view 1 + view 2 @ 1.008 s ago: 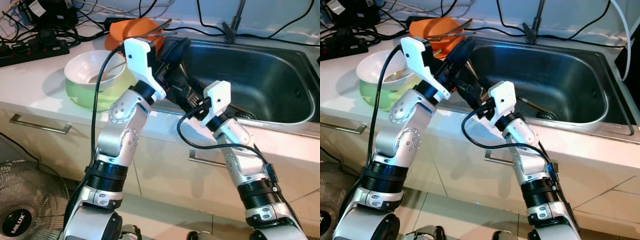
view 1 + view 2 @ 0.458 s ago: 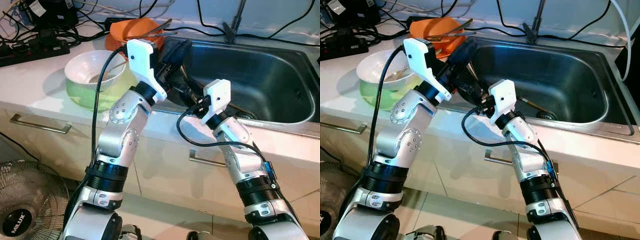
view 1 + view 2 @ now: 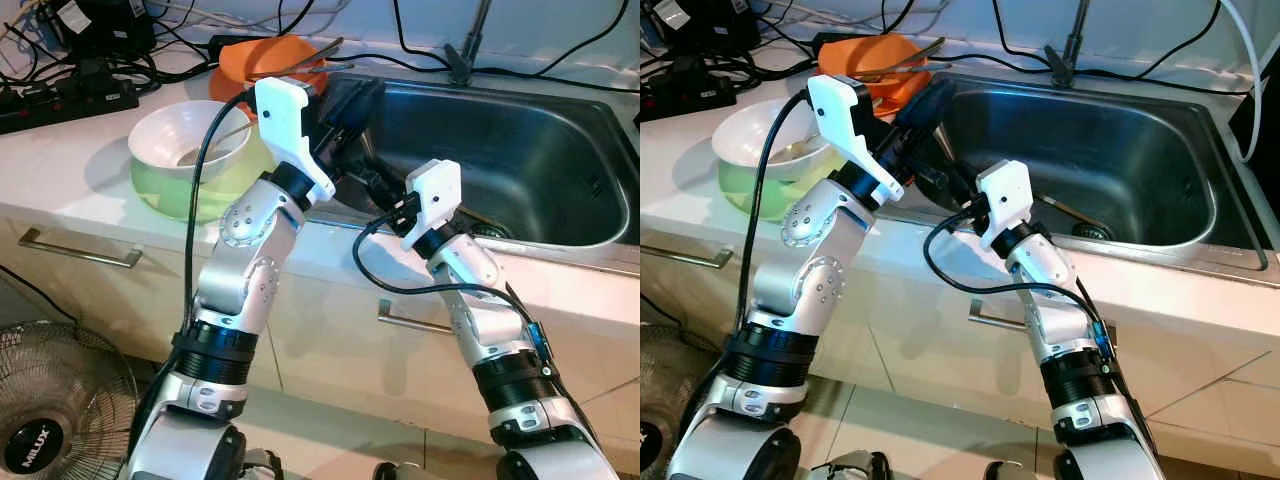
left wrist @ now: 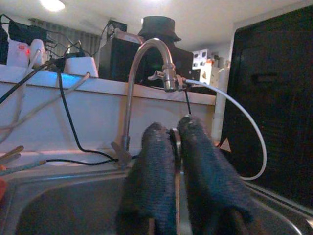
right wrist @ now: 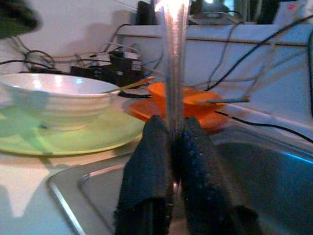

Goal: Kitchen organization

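A white bowl [image 3: 187, 146] on a pale green plate [image 3: 165, 196], an orange dish [image 3: 262, 58], a steel-grey sink [image 3: 520, 160].

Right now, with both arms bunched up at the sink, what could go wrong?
The right pincer grips a shiny metal strip only at its fingertips, and the left pincer pinches a thin metal edge. Either might slip and clatter into the sink. The left arm's elbow is close to the white bowl on its green plate, so a swing could knock them.
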Available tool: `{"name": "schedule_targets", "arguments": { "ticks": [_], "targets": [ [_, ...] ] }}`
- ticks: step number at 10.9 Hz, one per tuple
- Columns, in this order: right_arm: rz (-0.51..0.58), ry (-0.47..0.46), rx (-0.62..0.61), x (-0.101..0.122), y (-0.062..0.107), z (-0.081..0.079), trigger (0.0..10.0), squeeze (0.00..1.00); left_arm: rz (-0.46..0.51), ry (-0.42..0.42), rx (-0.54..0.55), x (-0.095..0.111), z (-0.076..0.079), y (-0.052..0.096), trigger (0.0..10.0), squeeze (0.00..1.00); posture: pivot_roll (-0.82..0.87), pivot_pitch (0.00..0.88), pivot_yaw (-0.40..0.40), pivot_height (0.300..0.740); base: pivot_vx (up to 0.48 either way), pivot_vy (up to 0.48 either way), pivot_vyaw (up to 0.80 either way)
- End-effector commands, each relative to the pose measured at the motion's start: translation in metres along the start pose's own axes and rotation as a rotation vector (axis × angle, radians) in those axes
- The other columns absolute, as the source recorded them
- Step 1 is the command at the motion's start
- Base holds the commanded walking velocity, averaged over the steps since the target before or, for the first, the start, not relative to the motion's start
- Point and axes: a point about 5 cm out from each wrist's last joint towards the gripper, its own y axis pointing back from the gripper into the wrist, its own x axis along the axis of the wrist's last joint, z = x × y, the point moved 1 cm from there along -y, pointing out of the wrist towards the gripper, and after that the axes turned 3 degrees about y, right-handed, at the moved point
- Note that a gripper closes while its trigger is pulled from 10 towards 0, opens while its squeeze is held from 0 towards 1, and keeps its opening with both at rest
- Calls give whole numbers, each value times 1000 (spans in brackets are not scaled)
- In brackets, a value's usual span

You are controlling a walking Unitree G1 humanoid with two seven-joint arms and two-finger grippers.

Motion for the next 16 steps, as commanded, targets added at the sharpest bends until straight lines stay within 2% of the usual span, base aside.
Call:
{"name": "schedule_targets", "arguments": {
  "ticks": [1, 4, 6, 7, 8, 10, 11, 12, 13, 14, 16],
  "targets": [
    [8, 2, -30, 3, -3, 7, 0, 0, 23, -17, -11, 6, 2, -1, 10000, 1000, 73, 75, 36, 740, 0, 0, 0],
    [1, 27, -88, 2, -6, 20, 0, 0, 36, 2, -19, 8, 3, 1, 10000, 1000, 80, 74, 31, 740, 0, 0, 0],
    [-16, 50, -166, 1, -10, 36, 0, 0, 26, -2, 15, 6, -2, 4, 10000, 1000, 79, 72, 32, 740, 0, 0, 0],
    [-47, 65, -207, -2, -12, 43, 0, 0, -4, -9, 36, 0, -5, 8, 10000, 0, 82, 68, 31, 740, 0, 0, 0],
    [-112, 63, -277, -9, -15, 55, 10000, 0, -56, 0, 69, -14, -11, 20, 10000, 0, 87, 70, 29, 740, 0, 0, 0],
    [-195, 70, -345, -17, -17, 68, 10000, 0, -142, -10, 123, -34, -19, 35, 10000, 0, 100, 71, 23, 740, 0, 0, 0],
    [-250, 88, -371, -22, -19, 73, 10000, 0, -217, -12, 132, -49, -20, 46, 10000, 0, 100, 72, 21, 740, 0, 0, 0],
    [-257, 85, -387, -21, -20, 76, 10000, 0, -264, -13, 130, -57, -19, 52, 10000, 0, 101, 73, 21, 740, 0, 0, 0],
    [-293, 121, -406, -21, -24, 80, 10000, 0, -399, -31, 118, -75, -17, 65, 10000, 0, 115, 75, 17, 740, 0, 0, 0],
    [-325, 132, -409, -23, -26, 80, 10000, 0, -476, -18, 105, -85, -14, 74, 10000, 0, 120, 76, 14, 740, 0, 0, 0],
    [-382, 139, -405, -29, -26, 79, 10000, 0, -527, -9, 95, -92, -11, 83, 10000, 0, 133, 81, 9, 740, 0, 0, 0]
  ]
}}
